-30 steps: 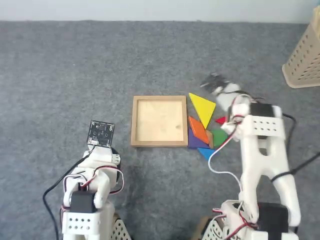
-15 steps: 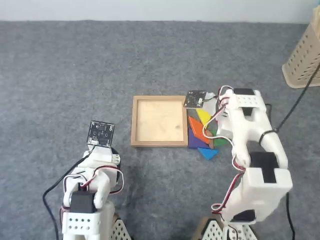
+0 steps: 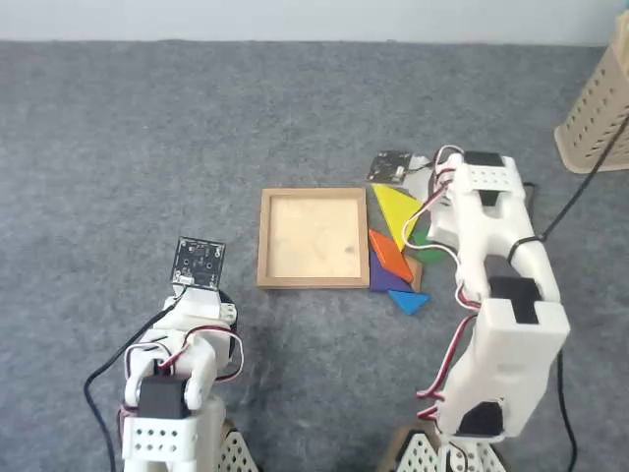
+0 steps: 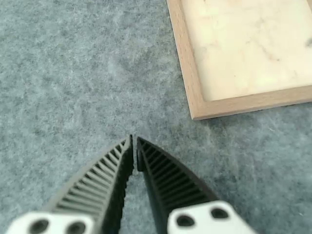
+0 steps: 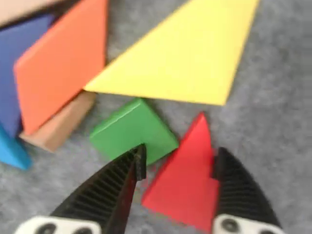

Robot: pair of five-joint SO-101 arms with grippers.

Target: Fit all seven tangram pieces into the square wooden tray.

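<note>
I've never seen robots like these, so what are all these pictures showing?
These are two white robot arms on a grey mat. One picture looks down from above. The other two come from little cameras on each arm's wrist, so you see its jaws up close. A square wooden tray lies on the mat, with nothing inside. Beside it lie coloured puzzle pieces: a yellow triangle, an orange piece, a green square, a red triangle and others. The left arm has its jaws shut, holding nothing. The right arm has its jaws open, one on each side of the red triangle.
</note>
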